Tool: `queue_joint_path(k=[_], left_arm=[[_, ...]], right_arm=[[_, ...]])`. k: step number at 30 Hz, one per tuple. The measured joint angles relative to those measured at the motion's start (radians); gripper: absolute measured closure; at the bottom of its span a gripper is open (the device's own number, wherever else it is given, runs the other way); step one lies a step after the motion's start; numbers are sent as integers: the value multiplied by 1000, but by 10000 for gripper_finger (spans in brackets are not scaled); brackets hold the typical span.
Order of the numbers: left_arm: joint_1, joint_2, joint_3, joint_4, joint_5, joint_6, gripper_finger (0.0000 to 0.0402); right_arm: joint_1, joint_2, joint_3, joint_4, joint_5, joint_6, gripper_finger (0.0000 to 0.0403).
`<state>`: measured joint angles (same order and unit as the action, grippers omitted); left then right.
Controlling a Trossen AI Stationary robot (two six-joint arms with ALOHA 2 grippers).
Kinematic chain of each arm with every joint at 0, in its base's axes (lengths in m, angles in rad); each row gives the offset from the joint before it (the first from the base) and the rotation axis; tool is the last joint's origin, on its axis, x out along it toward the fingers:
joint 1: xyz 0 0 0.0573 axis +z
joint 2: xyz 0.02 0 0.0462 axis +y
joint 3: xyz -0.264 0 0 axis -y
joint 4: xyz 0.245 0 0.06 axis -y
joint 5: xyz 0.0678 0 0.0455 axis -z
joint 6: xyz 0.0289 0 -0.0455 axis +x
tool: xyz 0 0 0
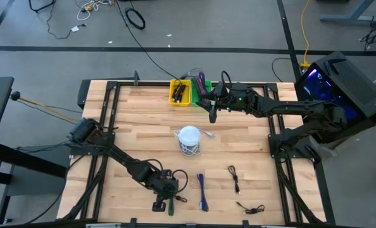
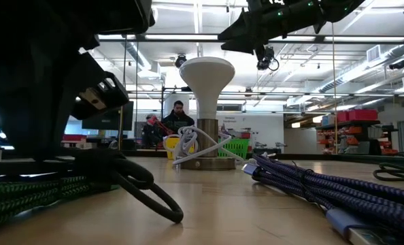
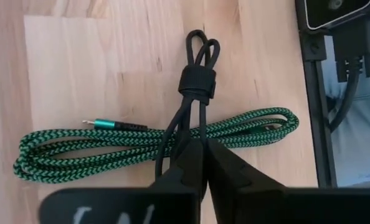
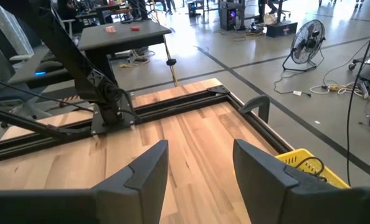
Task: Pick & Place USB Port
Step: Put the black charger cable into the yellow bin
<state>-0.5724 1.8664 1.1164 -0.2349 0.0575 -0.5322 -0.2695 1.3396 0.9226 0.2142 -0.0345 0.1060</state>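
A black cable bundle (image 3: 197,81), tied with a black strap, lies across a coiled green braided USB cable (image 3: 141,140) near the table's near edge (image 1: 172,204). My left gripper (image 3: 203,146) is down over both and shut on the black bundle (image 1: 162,201). In the low view the black cable's loop (image 2: 151,194) rests on the tabletop, with the green coil (image 2: 25,194) beside it. My right gripper (image 4: 200,165) hangs open above the far part of the table (image 1: 212,115), near the yellow bin (image 4: 306,165), touching nothing. My left gripper pinches the black bundle's strands (image 3: 191,127) between its two fingers, just below the strap and opposite the looped end (image 3: 200,46). The fingers run along the bundle. The bundle lies flat over the green coil and the tabletop.
A white domed stand with a white cable (image 1: 189,139) is at the table's centre. A blue braided cable (image 1: 202,190) and two black cables (image 1: 233,177) (image 1: 251,208) lie toward the near right. Yellow (image 1: 180,92) and green (image 1: 204,85) bins stand at the far edge.
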Motion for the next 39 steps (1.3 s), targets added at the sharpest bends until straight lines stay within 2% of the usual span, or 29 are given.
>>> queue_joint_path(k=[7,12,16,24,29,31,33,39], left_arm=[[0,-24,-1,-36,-3,-13,396],[0,-131,-1,-71,-83,-2,398],[-1,-261,-1,-195,-246,-5,398],[24,-533,-1,-524,-692,-7,398],[162,-654,-8,-660,-810,48,398],[249,-710,-44,-630,-809,122,398],[366,-770,-101,-553,-746,219,398],[773,-932,-339,-137,-340,437,398]], right_arm=[[0,0,0,-13,0,0,223],[0,0,0,-35,0,-10,223],[0,0,0,-53,0,-14,223],[0,0,0,-68,0,-16,223],[2,0,0,-68,1,-16,223],[5,0,0,-68,1,-16,223],[5,0,0,-67,0,-20,223],[16,0,0,-66,1,-21,223]])
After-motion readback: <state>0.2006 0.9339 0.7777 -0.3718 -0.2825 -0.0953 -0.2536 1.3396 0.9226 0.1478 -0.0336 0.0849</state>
